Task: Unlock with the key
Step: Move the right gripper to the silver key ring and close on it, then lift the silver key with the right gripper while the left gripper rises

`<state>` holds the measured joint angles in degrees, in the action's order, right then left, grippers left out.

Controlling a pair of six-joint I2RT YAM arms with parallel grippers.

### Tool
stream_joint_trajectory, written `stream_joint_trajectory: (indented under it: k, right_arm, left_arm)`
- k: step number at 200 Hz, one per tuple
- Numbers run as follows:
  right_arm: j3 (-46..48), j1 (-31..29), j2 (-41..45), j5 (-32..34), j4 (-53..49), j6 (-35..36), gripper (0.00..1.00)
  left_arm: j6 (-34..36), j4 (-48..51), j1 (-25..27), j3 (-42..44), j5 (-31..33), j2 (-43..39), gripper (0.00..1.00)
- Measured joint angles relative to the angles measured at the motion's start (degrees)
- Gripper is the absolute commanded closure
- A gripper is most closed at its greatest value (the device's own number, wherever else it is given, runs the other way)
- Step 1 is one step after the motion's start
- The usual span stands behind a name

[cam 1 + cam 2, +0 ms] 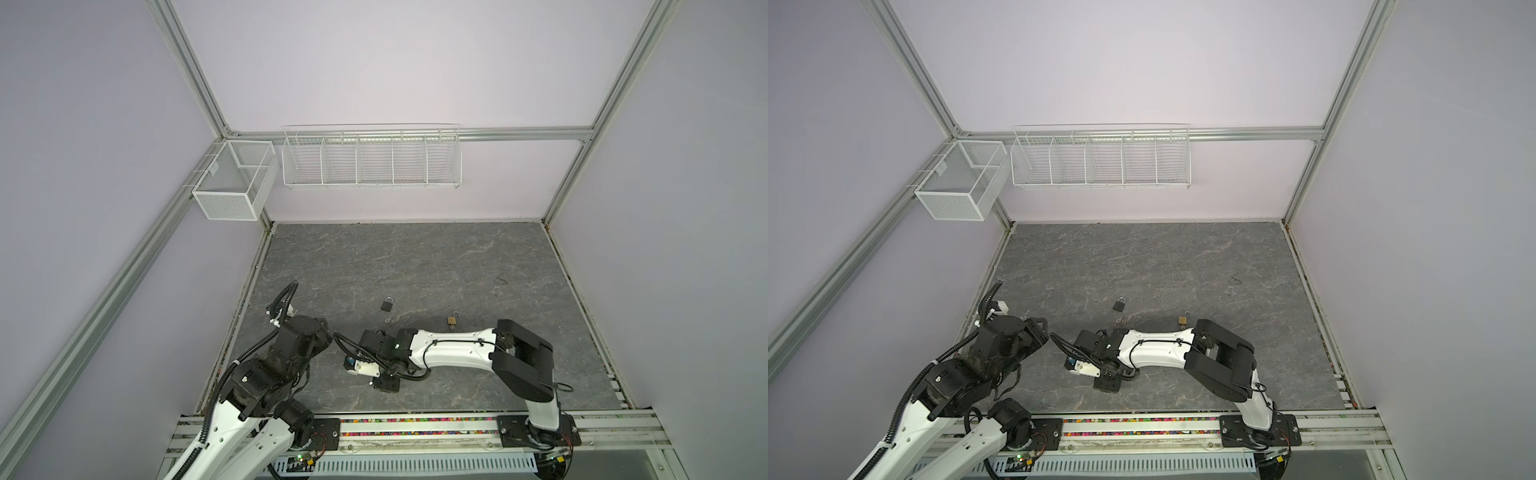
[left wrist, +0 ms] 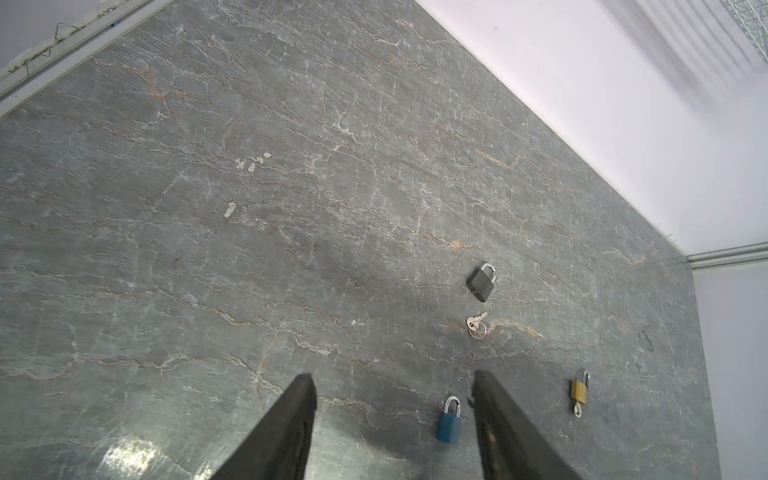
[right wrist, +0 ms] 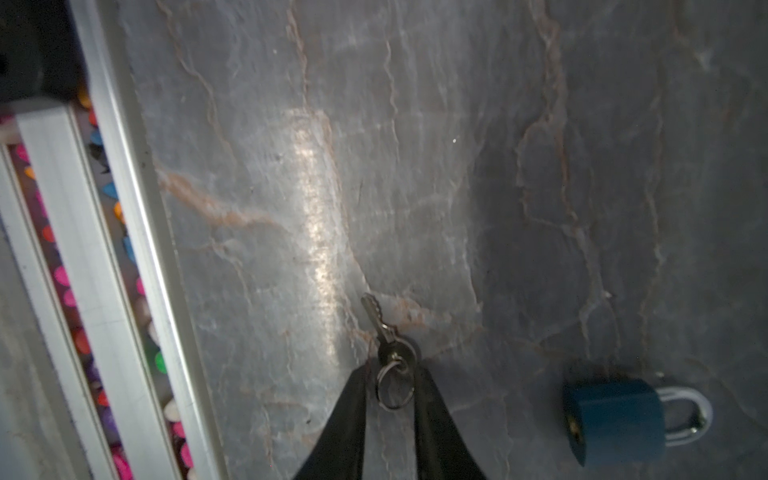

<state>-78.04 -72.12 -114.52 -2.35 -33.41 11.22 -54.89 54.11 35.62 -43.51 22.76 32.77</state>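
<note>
My left gripper (image 2: 392, 378) hangs near the left edge of the table (image 2: 249, 249), with its jaws wide apart and nothing in them. There is lots of bare table farther back. In the middle, my right gripper (image 3: 395, 370) sits low, close to the front rail (image 3: 124, 249), and is closing on the round head of the key (image 3: 376, 316). The blue padlock (image 3: 615, 419) lies flat near it, not touching the key

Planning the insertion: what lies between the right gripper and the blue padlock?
Nothing but bare tabletop, by the right wrist view. The right gripper is closing on a ringed key; the blue padlock lies apart from it.
</note>
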Motion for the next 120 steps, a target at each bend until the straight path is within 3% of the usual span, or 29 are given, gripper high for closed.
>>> stream_joint_trajectory:
  k: [120]
  right_arm:
    - [-0.4,0.0,0.0,0.0,-0.1,0.8,0.93]
  left_arm:
    - [-0.4,0.0,0.0,0.0,0.4,-0.9,0.39]
